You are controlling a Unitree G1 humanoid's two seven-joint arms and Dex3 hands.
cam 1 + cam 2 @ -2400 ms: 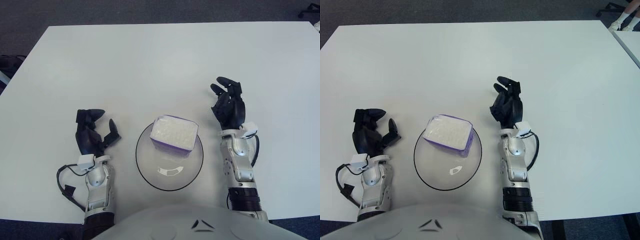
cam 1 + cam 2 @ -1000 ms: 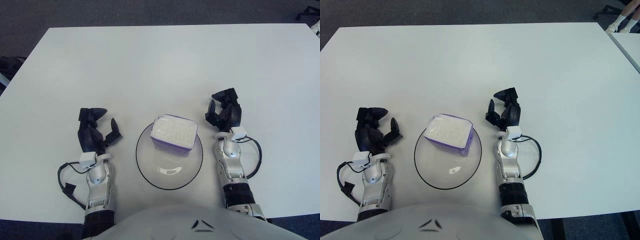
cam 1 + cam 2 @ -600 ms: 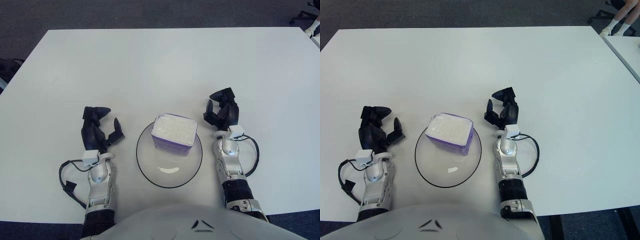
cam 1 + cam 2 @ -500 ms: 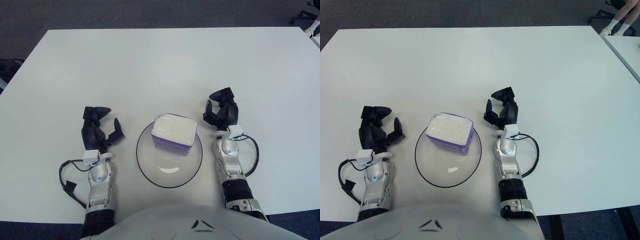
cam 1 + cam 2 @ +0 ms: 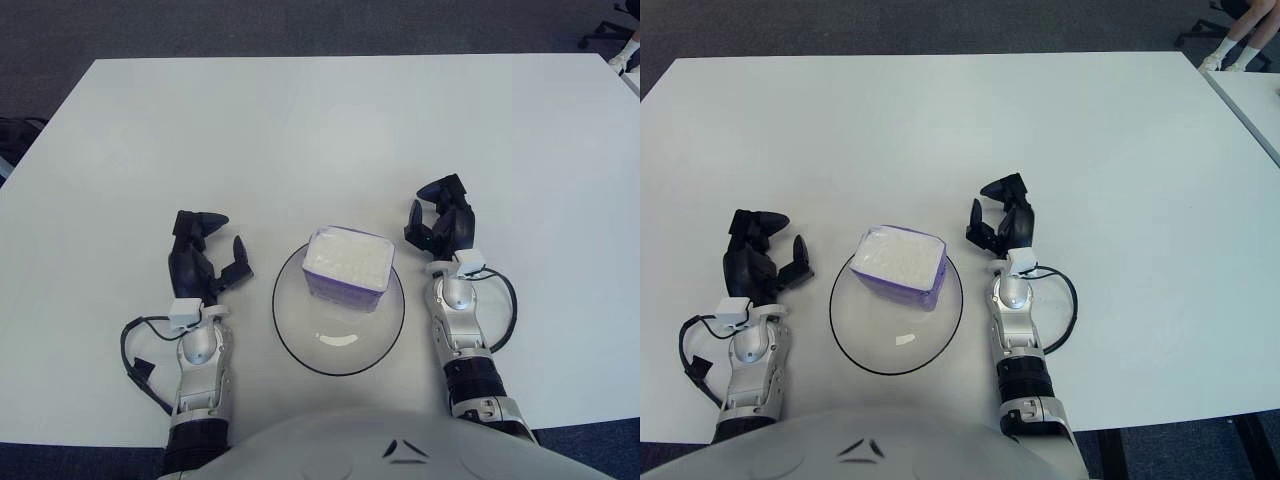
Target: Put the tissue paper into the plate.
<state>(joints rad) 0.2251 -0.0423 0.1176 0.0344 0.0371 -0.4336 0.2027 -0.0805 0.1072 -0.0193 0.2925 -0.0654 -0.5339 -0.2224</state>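
On the white table (image 5: 300,130) we see the tissue paper (image 5: 347,264) sitting in the far part of the clear plate (image 5: 300,345), our left hand (image 5: 203,262) left of it and our right hand (image 5: 443,222) right of it, both empty with fingers loosely curled.

Legible text, labels, brands, numbers, signs: none. Tissue paper pack (image 5: 347,264), at the plate's (image 5: 300,345) 12 o'clock: wrapper shows no readable print.
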